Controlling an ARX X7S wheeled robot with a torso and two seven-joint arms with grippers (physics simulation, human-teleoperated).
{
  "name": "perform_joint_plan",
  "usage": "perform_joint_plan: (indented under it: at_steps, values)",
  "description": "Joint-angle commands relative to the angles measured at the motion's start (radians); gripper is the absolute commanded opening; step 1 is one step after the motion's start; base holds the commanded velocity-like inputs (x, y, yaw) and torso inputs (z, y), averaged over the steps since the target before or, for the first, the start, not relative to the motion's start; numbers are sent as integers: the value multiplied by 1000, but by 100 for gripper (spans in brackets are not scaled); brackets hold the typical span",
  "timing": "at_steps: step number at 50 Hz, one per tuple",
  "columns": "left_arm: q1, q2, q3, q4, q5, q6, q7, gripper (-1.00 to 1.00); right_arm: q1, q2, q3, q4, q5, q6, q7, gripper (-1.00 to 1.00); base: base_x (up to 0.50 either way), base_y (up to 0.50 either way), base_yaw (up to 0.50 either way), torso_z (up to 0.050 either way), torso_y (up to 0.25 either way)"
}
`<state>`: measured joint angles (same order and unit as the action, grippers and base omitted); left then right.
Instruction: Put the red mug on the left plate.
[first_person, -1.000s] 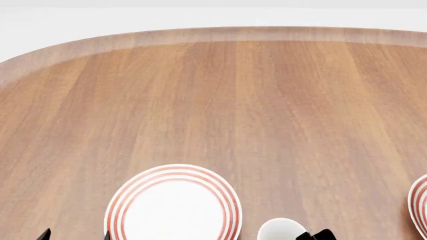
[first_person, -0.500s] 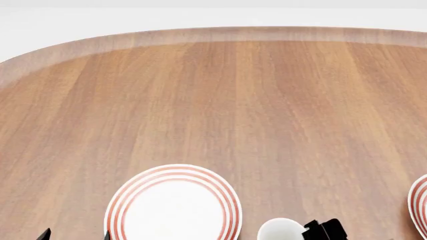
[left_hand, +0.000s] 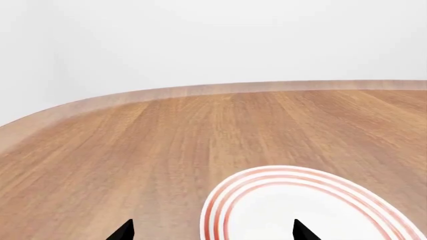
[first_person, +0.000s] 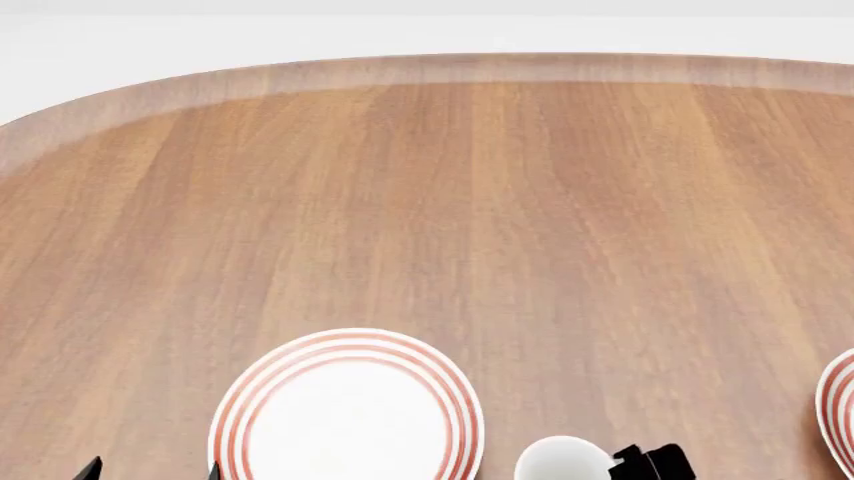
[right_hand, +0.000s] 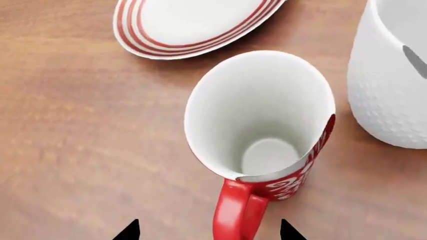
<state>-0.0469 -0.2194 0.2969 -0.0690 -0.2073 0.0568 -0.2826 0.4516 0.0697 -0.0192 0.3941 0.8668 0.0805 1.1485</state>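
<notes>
1. the red mug (right_hand: 267, 135) stood upright on the wooden bench (first_person: 467, 220), its white inside bare, its red loop handle lying between the two dark fingertips (right_hand: 127, 231) of the right end effector (right_hand: 208, 231).
2. those tips stood apart, one on each side of the handle, not touching it.
3. white scrollwork marked the mug's red wall; no readable words.
4. the left plate (first_person: 347, 410), flat, round, white with thin red rings, lay bare just beside the mug.
5. a dimpled white mug (right_hand: 393, 75) stood near the red mug.
6. the left end effector (left_hand: 210, 231) hung by the plate's edge, tips apart.
7. a second ringed plate (first_person: 841, 410) showed at the head view's right edge.
</notes>
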Motion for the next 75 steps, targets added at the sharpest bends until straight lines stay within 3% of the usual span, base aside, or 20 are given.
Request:
perform_joint_plan:
  at_steps: [1, 16, 17, 30, 59, 75]
  values:
    - [-2, -3, 5, -1, -1, 2, -5, 100, 16, 6, 2, 38, 12, -22, 1, 100, 0, 0, 0, 0, 0]
    - [-1, -8, 12, 3, -5, 2, -10, 100, 14, 13, -7, 40, 21, -36, 8, 100, 0, 0, 0, 0, 0]
    - [0, -8, 12, 3, -5, 2, -10, 100, 13, 13, -10, 39, 19, -37, 8, -100, 0, 0, 0, 0, 0]
    - [-5, -10, 16, -1, -12, 1, -13, 100, 8, 19, -27, 3, 30, -28, 28, -100, 0, 0, 0, 0, 0]
    - [-6, -19, 26, 0, -19, 6, -20, 100, -50, 103, -155, -514, 142, 183, 133, -100, 0, 0, 0, 0, 1]
    - [-6, -24, 32, 3, -25, 6, -25, 100, -32, 140, -305, -597, 178, 235, -132, -100, 0, 0, 0, 0, 0]
